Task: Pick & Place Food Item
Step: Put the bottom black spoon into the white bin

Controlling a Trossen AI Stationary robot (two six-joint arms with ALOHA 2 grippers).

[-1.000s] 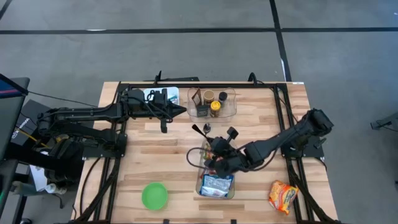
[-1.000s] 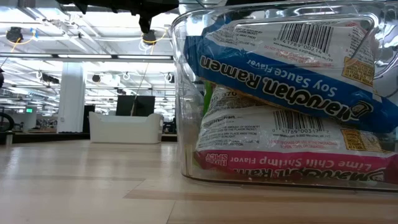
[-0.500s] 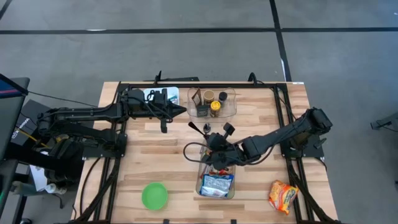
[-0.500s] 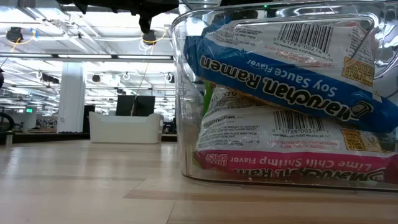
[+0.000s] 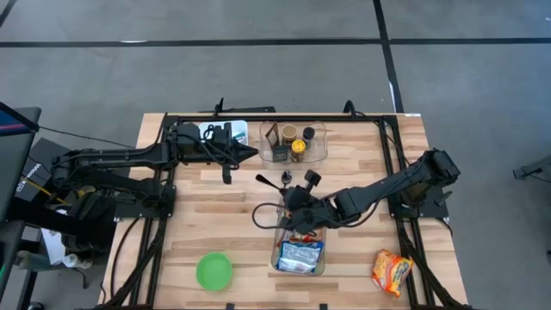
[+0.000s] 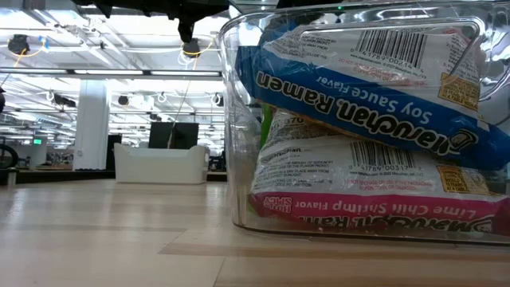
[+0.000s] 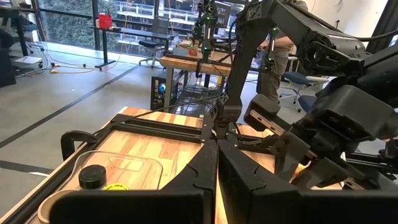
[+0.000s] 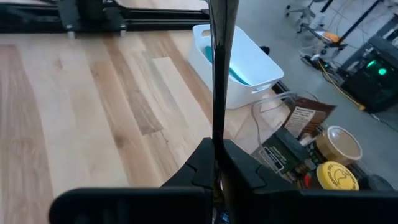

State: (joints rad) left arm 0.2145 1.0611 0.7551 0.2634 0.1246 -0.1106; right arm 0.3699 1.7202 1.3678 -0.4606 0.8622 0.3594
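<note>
since a second ago the right gripper (image 5: 274, 182), fingers pressed together on a black utensil, has stayed over the clear ramen bin (image 5: 300, 257). left gripper (image 5: 250, 152) waits closed. orange ramen packet (image 5: 391, 270) lies unpicked near the front right corner.

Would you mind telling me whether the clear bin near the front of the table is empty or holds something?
It holds something. The clear bin contains two stacked ramen packets: a blue soy sauce one on a pink lime chili shrimp one.

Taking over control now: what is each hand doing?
Left hand: closed, holding nothing, near the jar bin.
Right hand: closed, holding a black utensil, over the ramen bin.
</note>
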